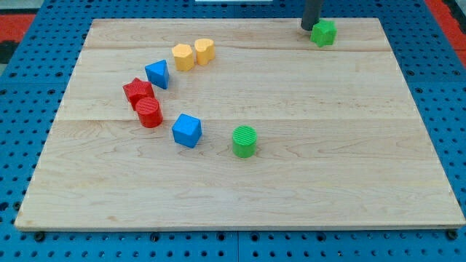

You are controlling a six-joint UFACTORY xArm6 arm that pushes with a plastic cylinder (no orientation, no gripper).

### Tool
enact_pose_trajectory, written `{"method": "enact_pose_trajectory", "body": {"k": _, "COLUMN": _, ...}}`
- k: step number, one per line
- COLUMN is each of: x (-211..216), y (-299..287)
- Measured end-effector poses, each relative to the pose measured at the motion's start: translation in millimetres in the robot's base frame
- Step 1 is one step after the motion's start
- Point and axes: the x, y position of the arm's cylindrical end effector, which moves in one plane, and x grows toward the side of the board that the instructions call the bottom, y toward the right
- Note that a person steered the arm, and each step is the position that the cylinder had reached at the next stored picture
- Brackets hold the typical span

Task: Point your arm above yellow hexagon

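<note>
On the wooden board (240, 196), toward the view's left, a red star-shaped block (137, 91) is seen, with a red cylinder (149, 113) touching it just below. Slightly to the right and higher, a blue block (157, 73) of roughly triangular shape is placed. A blue cube (187, 130) is found below it, near the red cylinder. Further up, two yellow blocks are set side by side and touching: which of the two is the hexagon cannot be told for certain, but the left yellow block (183, 56) looks the more hexagonal, and the right yellow block (204, 50) lies just beside it. Near the board's middle a green cylinder (245, 141) is stood. At the view's top right, my tip (309, 28) is moving just left of a green block (323, 33), well apart from the yellow pair. No fingers are carried by the rod.
</note>
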Motion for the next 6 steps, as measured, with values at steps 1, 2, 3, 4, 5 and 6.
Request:
{"method": "enact_pose_trajectory", "body": {"k": 1, "x": 1, "y": -41}}
{"method": "enact_pose_trajectory", "body": {"k": 2, "x": 14, "y": -115}}
{"method": "enact_pose_trajectory", "body": {"k": 3, "x": 1, "y": -178}}
{"method": "enact_pose_trajectory", "body": {"k": 4, "x": -12, "y": -206}}
{"method": "enact_pose_trajectory", "body": {"k": 5, "x": -16, "y": -245}}
{"method": "enact_pose_trajectory", "body": {"k": 6, "x": 9, "y": -258}}
